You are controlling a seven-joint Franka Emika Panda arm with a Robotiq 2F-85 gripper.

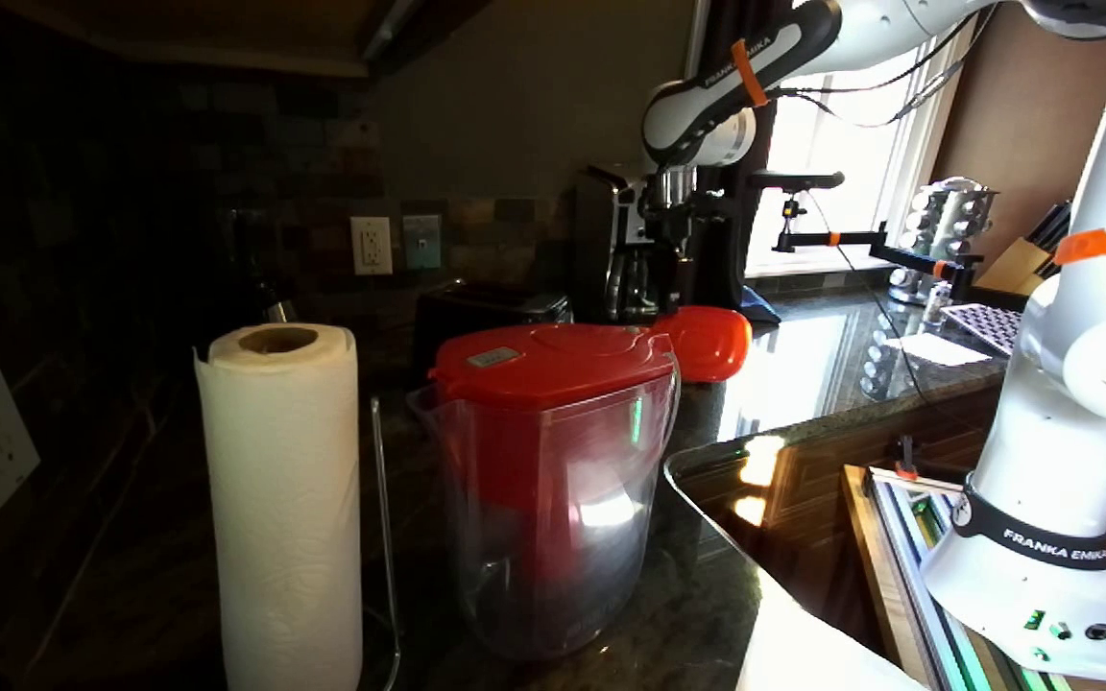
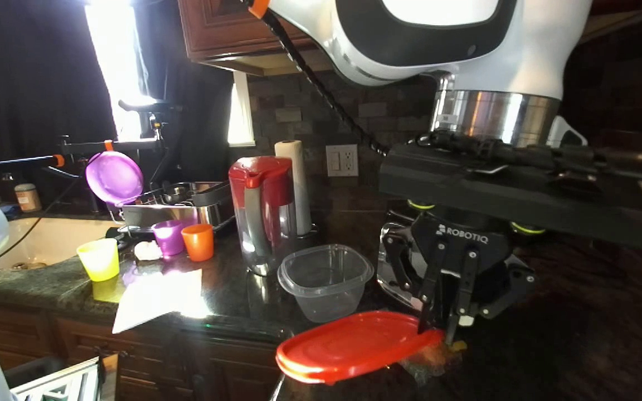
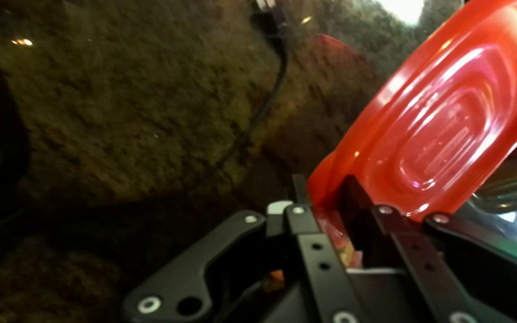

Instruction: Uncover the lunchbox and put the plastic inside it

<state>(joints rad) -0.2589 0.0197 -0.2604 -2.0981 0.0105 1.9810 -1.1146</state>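
The red lid (image 2: 349,345) is raised over the counter, tilted, off the box. It also shows in an exterior view (image 1: 714,344) and in the wrist view (image 3: 447,121). My gripper (image 2: 436,334) is shut on one end of the lid; in the wrist view its fingertips (image 3: 326,190) stand on either side of the rim. The clear lunchbox (image 2: 329,298) stands open on the counter just behind the lid. A crumpled reddish-yellow piece, seemingly the plastic (image 2: 429,359), lies below the gripper, partly hidden by the lid; a bit shows between the fingers (image 3: 344,251).
A red-topped pitcher (image 2: 265,206) and a paper towel roll (image 1: 284,499) stand beyond the box. Yellow (image 2: 100,260), purple (image 2: 169,236) and orange (image 2: 198,243) cups stand near the sink (image 2: 53,239). A dark cable (image 3: 269,98) lies on the counter.
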